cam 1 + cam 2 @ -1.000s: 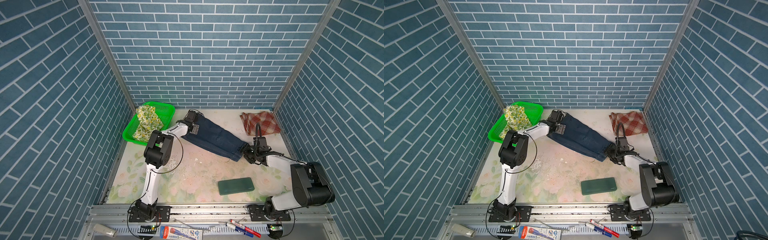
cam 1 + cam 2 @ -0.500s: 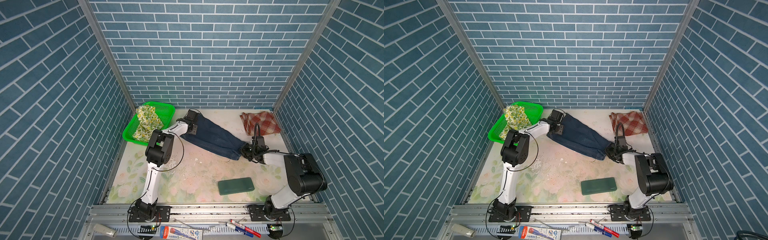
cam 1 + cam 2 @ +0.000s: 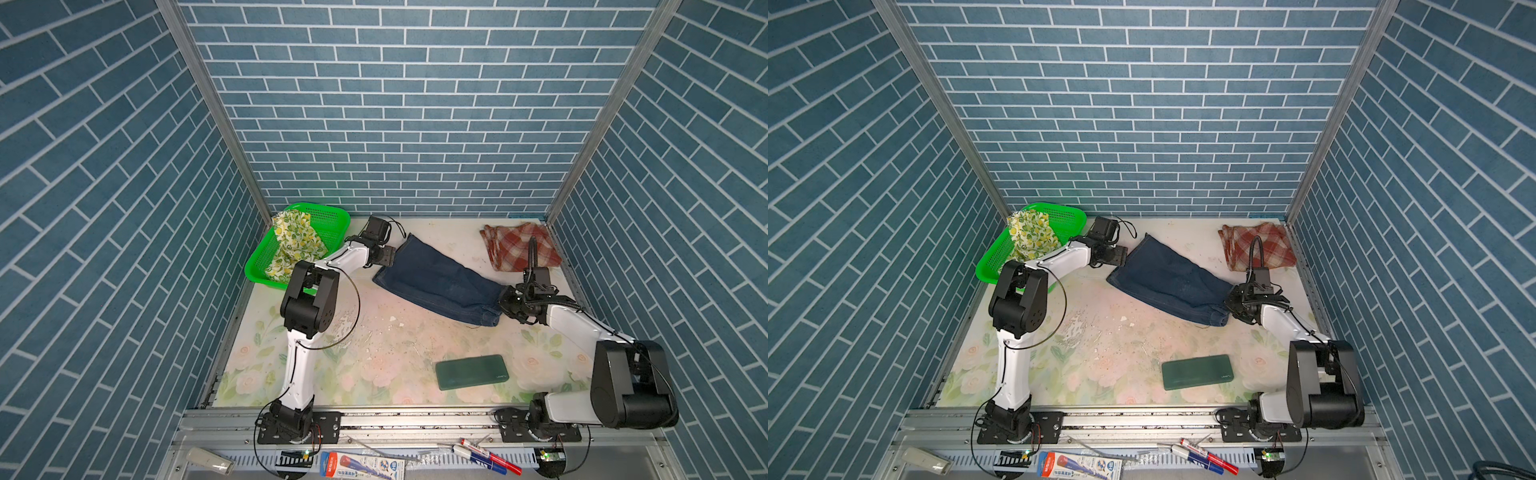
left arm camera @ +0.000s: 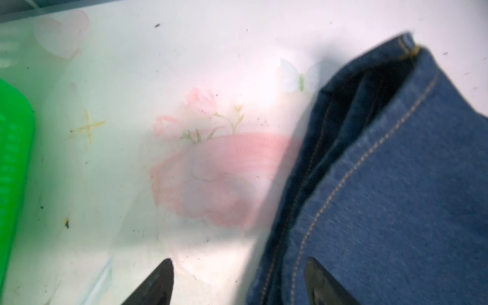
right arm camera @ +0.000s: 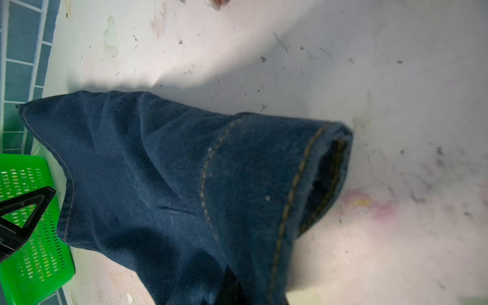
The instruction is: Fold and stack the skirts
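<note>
The dark blue denim skirt lies slantwise across the mat. My left gripper is open at its far end. In the left wrist view one finger is over the denim and the other is over the bare mat. My right gripper is shut on the skirt's near end. In the right wrist view the cloth bunches up over its jaws. The plaid skirt lies folded at the back right. The lemon-print skirt hangs out of the green basket.
A flat dark green slab lies on the mat in front of the denim, to the right of centre. The basket stands in the back left corner, close to my left arm. Blue brick walls close in three sides.
My right gripper has shut on the near end of the denim skirt, which now bunches at it. The left gripper stays at the far end.
</note>
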